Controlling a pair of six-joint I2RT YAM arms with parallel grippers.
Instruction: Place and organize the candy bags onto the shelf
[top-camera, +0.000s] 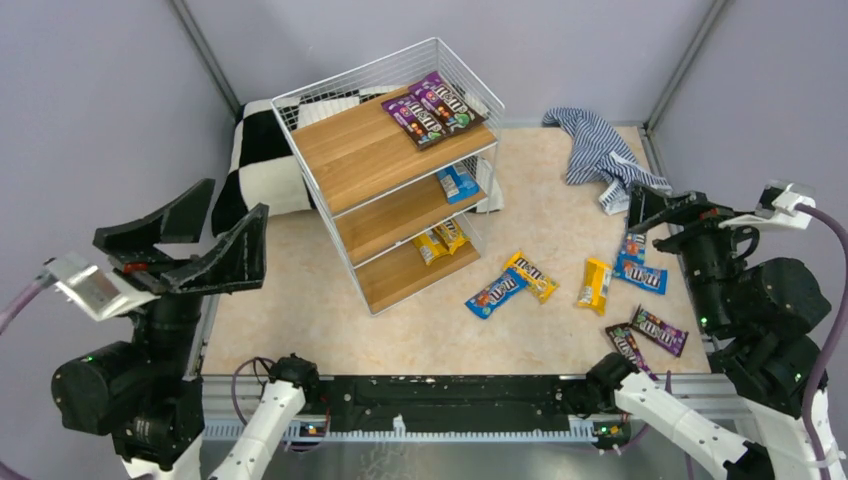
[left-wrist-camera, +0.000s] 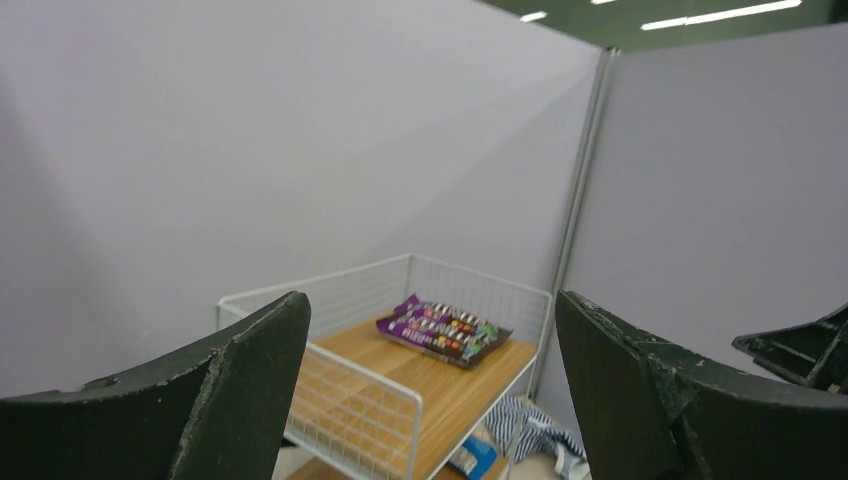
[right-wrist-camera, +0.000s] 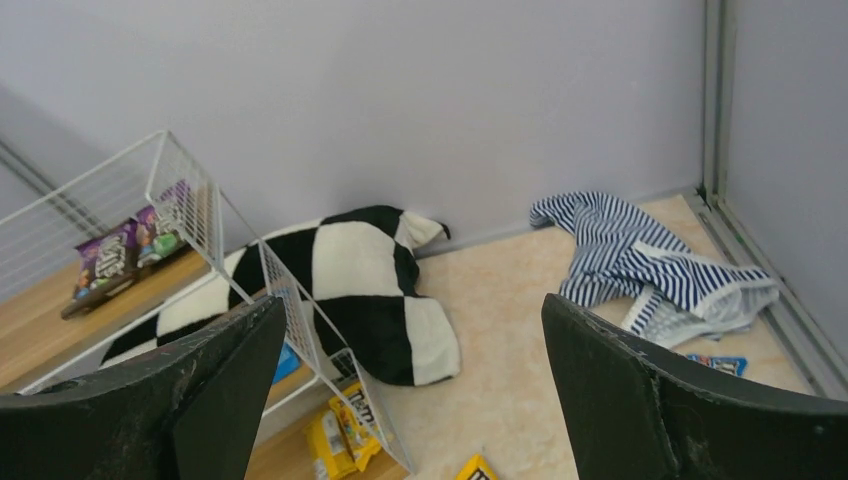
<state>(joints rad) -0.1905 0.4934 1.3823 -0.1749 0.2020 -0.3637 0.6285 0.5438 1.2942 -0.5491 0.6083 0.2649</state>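
Note:
The shelf (top-camera: 350, 150) stands at the back left of the table. Two purple candy bags (top-camera: 432, 107) lie on its top board, a blue one (top-camera: 458, 182) on the middle board, and yellow ones (top-camera: 441, 240) on the bottom. Loose on the table lie a blue bag (top-camera: 497, 294), yellow bags (top-camera: 531, 275) (top-camera: 595, 284), blue bags (top-camera: 640, 275) and purple bags (top-camera: 658, 330). My left gripper (top-camera: 232, 205) (left-wrist-camera: 430, 300) hovers open, left of the shelf (left-wrist-camera: 470, 390). At the right edge, above the blue bags, my right gripper (top-camera: 650, 205) (right-wrist-camera: 412, 303) is open and holds nothing.
A black-and-white checkered cushion (top-camera: 262, 160) (right-wrist-camera: 370, 280) lies behind the shelf against the wall. A blue-white striped cloth (top-camera: 598, 150) (right-wrist-camera: 650, 260) is bunched in the far right corner. Grey walls close in the table on three sides.

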